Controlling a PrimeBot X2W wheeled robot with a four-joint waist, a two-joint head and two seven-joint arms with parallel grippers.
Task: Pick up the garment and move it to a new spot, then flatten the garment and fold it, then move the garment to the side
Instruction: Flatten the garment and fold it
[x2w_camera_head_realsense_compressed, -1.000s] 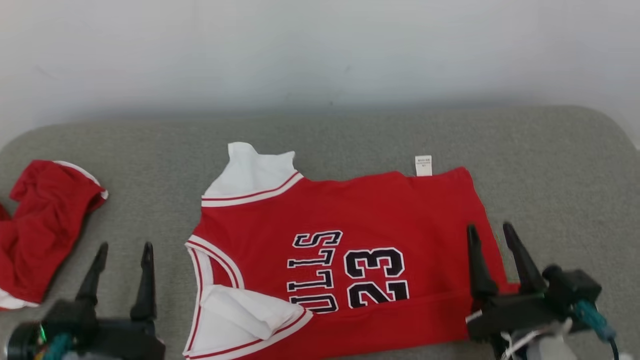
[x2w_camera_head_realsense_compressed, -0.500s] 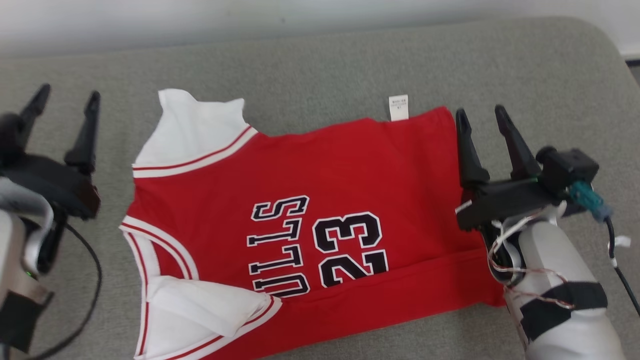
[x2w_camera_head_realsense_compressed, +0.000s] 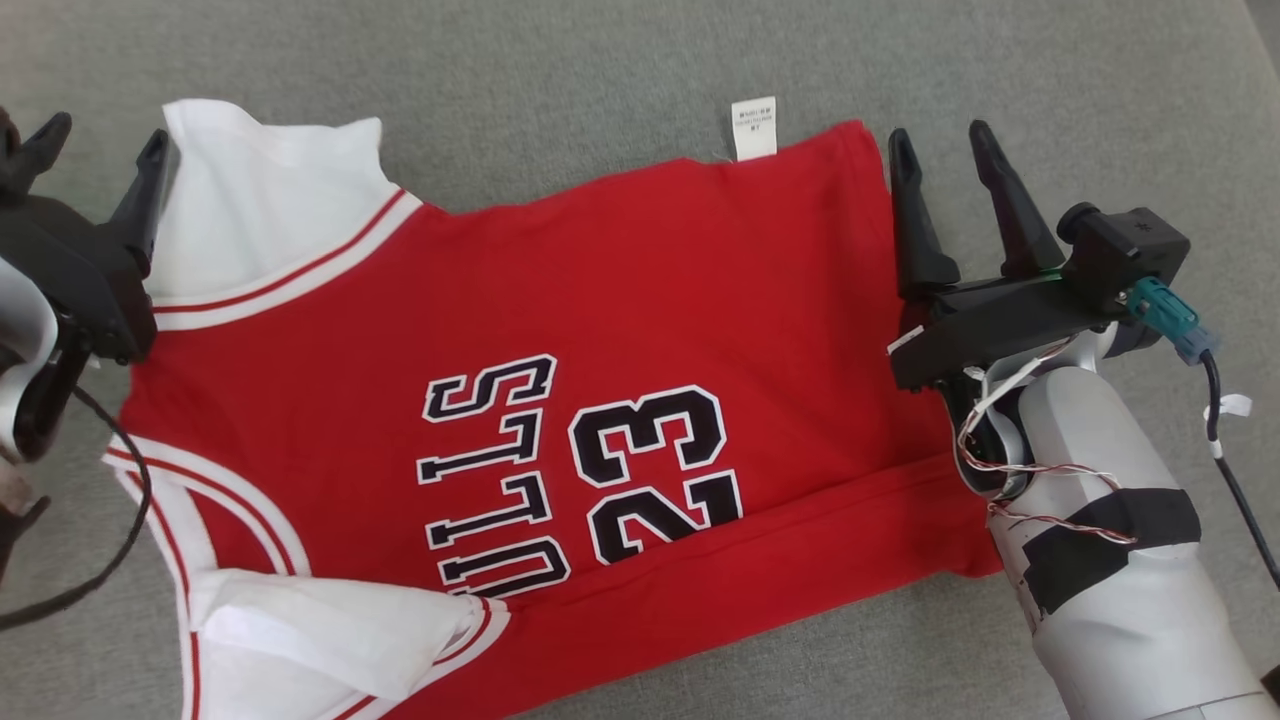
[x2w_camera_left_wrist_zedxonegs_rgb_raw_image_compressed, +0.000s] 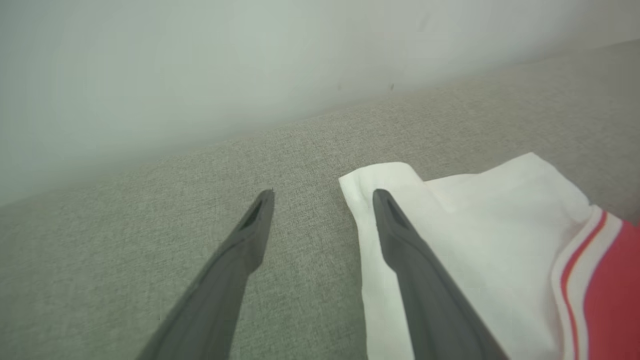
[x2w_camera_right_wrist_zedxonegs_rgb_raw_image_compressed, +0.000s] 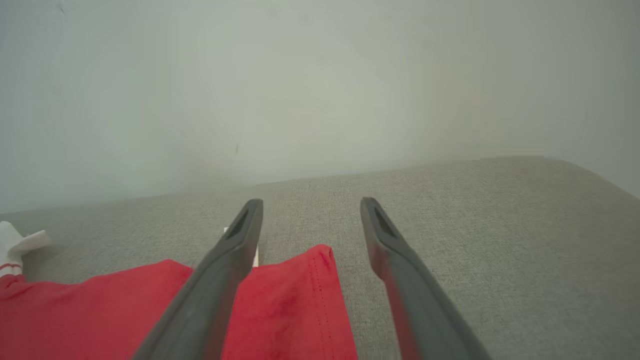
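Red basketball jersey (x2w_camera_head_realsense_compressed: 640, 290) lies flat on grey cushion (x2w_camera_head_realsense_compressed: 600, 60) — white sleeves (x2w_camera_head_realsense_compressed: 260, 200), black "23" print (x2w_camera_head_realsense_compressed: 655, 470). Left claw (x2w_camera_head_realsense_compressed: 105, 128), right claw (x2w_camera_head_realsense_compressed: 936, 130) — both spread.

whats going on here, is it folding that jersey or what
A two-armed robot is working on a red jersey spread out on a grey cushioned surface. Its left gripper sits by the far white sleeve and its right gripper by the hem's far corner, near the white tag. Both sets of jaws stand open and hold nothing, so no grasp is made yet.
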